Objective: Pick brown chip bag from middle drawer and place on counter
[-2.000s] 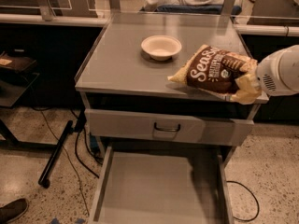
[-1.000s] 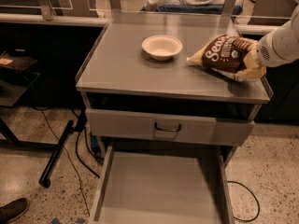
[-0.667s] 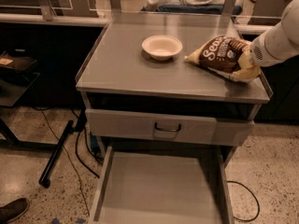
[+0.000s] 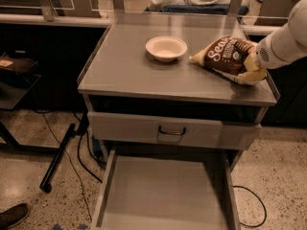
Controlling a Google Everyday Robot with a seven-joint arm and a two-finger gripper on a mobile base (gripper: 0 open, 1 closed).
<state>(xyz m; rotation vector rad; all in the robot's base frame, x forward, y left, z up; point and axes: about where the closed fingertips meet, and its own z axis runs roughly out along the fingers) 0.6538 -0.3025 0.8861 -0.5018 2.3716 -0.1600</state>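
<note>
In your one camera view, the gripper (image 4: 253, 66) sits at the far right of the desk (image 4: 124, 71), on the end of the white arm (image 4: 288, 40) that comes in from the right edge. Its fingers (image 4: 250, 59) are letting go of the right-hand cream end of the brown chip bag (image 4: 225, 56), and they hold nothing else. The bag lies on the desk top close to the right rim, stretching leftward from the fingers with its white lettering facing up. Further left of the fingers, apart from the bag, a white bowl (image 4: 166, 48) stands upright on the desk. Below the fingers and nearer you, a closed drawer front (image 4: 129, 128) with a dark handle (image 4: 172, 131) faces the camera. Lower still, the middle drawer (image 4: 163, 190) is pulled out, its flat grey floor showing. A brown shoe (image 4: 13, 215) pokes in at the bottom left corner, well away from the fingers.
</note>
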